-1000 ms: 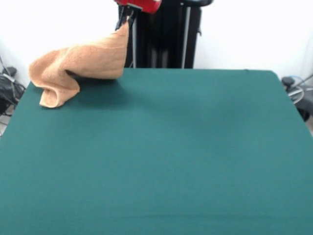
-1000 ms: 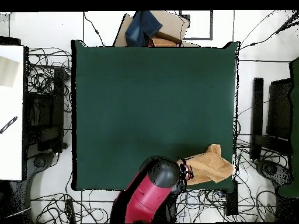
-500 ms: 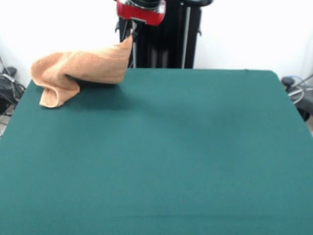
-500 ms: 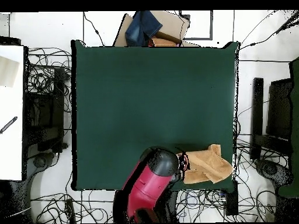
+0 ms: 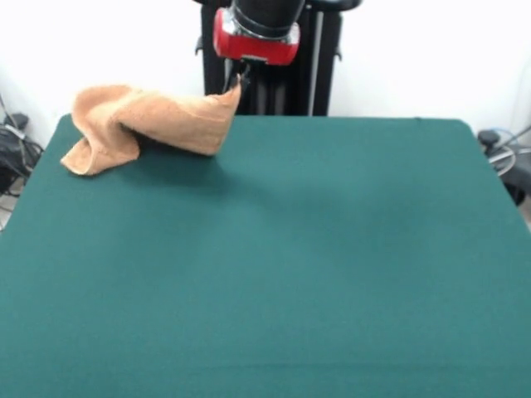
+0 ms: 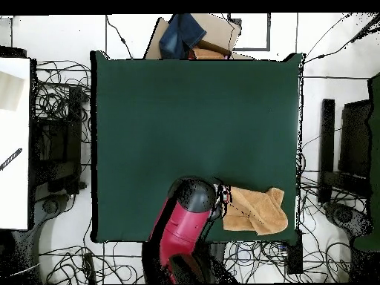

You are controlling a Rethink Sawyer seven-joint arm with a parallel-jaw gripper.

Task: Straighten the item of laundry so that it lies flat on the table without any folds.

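Since a second ago the gripper [image 5: 241,80] has come lower and moved right in the front view, dragging the towel [image 5: 148,124] with it, away from the table's left edge. Its fingers are clenched on one raised corner of the towel, just under the red wrist. From that corner the cloth slopes down to the left and lies bunched and folded near the far left corner of the table [image 5: 274,274].

Overhead, the red arm [image 6: 182,226] reaches in from the bottom edge, and the gripper [image 6: 223,197] meets the towel's [image 6: 256,211] left end. The towel sits rumpled near the table's [image 6: 193,119] lower right corner, fully on the green cloth.
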